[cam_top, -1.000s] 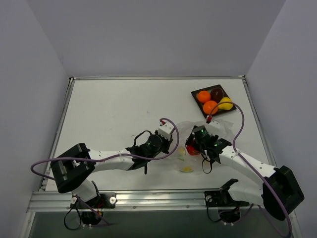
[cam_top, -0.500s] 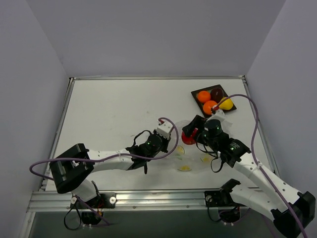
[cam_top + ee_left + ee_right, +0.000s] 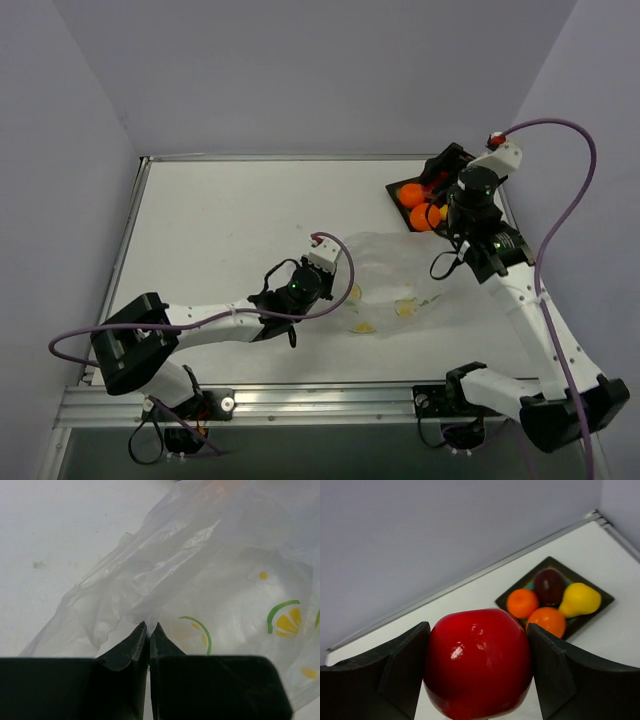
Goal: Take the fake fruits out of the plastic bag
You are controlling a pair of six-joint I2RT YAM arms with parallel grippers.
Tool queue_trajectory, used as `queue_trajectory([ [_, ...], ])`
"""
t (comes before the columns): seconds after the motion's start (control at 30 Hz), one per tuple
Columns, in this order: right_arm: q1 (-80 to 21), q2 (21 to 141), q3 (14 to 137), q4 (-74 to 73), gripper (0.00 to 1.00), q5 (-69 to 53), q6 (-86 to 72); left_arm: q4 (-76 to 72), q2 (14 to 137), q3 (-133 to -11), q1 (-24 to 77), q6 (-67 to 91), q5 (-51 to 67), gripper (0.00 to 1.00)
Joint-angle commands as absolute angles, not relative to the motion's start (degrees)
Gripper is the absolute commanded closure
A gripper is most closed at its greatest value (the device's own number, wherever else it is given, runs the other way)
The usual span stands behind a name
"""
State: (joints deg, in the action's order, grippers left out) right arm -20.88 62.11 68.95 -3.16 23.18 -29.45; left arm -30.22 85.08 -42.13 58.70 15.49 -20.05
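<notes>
- The right wrist view tells us most about the grip. The right gripper (image 3: pixel 478 652) is clamped on the red apple (image 3: pixel 479 662), one finger on each flank, and the apple hangs in the air.
- Beyond the apple, that same view shows the dark tray (image 3: pixel 512 587). In it lie an orange (image 3: pixel 522 603), a second orange (image 3: pixel 547 621), a dark maroon fruit (image 3: pixel 549 585) and the yellow pear (image 3: pixel 579 600), all packed together.
- From above, the right arm covers part of the tray at the far right corner of the tabletop (image 3: pixel 230 220). There we see only a sliver of the apple's red, plus both oranges.
- Only the left wrist view shows the pinch. The left gripper (image 3: pixel 148 627) is clenched on a fold of the plastic bag (image 3: pixel 210 555), with its fingertips meeting. Printed citrus slices (image 3: pixel 287 620) show through the film.
- The top view adds that the bag lies spread on the tabletop between the two arms, reaching almost to the tray.
- A second ago the right gripper was low at the bag with the apple. It has since risen and swung across to the tray.
- The left gripper has stayed at the bag's left edge, and the bag now lies flatter and spread wider.
</notes>
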Motion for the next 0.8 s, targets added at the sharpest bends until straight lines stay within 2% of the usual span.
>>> queue_trajectory([
  [0.0,-12.3,70.0,67.3,2.4,0.55,24.3,-25.3,-31.2,83.0,-42.3,57.7,13.4,-22.7,0.98],
  [0.17,-7.4,80.6,70.1,5.2,0.54,22.8,-23.4,-31.9,85.3,-42.1,56.9,13.7,-22.4,0.98],
  [0.33,-3.0,88.9,71.1,10.5,0.54,16.4,-22.9,-31.8,85.7,-42.1,55.4,15.3,-21.5,0.98],
  [0.77,-2.3,103.3,76.5,13.4,0.49,12.0,-23.4,-31.8,88.1,-43.0,54.0,16.0,-18.0,0.98],
])
